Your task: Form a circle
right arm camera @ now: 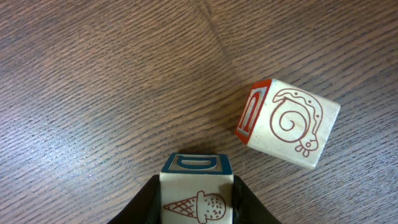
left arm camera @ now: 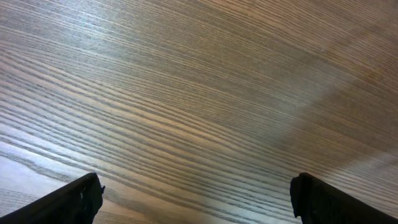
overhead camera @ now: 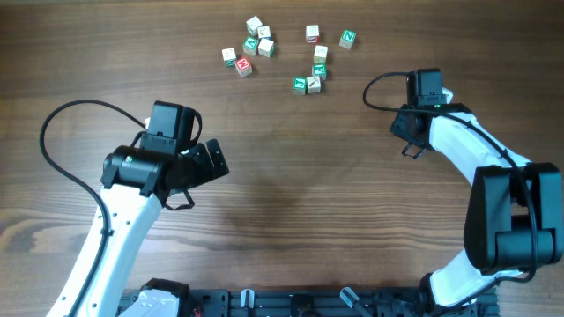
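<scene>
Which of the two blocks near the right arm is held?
The ice cream block, blue D on top, sits clamped between the fingers; the snail block with a red letter lies free beside it.

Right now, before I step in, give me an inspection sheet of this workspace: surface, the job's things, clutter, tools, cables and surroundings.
Surface: wood-grain table, no spill seen.
Job's things: wooden letter blocks lie scattered at the far side and no circle is formed. A tight trio sits among them. The ice-cream block is in the right tool. The snail block lies beside it, apart.
Clutter: nothing seen.
Tools: left tool open, nothing between its fingers. Right tool shut on the ice-cream block.
Cables: black cable loop by the left arm. Second cable loop at the right wrist.
Surroundings: black mounting rail at the near edge.
</scene>
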Robot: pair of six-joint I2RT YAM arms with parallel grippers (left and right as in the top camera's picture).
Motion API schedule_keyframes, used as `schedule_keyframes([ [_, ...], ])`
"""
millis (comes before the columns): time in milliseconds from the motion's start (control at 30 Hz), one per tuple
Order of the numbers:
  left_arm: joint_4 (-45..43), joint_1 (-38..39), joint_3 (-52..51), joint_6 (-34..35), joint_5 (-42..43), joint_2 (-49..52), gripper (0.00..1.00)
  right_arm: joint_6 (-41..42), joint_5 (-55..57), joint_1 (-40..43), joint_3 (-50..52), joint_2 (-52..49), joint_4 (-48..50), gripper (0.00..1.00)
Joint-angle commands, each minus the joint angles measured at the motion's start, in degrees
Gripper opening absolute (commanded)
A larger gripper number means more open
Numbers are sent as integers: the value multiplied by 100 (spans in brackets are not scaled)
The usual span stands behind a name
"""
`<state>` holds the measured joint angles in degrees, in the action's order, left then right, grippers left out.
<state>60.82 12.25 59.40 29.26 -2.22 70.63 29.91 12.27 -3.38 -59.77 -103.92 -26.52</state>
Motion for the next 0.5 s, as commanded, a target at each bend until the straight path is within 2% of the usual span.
schedule_keyframes([
  [0,0,-44,-17,-28,48,-13,100,20,138,15,-76,79,15,24],
  [333,0,-44,-17,-26,48,-13,100,2,212,26,-76,79,2,31],
  [467,0,-44,-17,-26,48,-13,100,4,212,50,-76,79,-15,47],
])
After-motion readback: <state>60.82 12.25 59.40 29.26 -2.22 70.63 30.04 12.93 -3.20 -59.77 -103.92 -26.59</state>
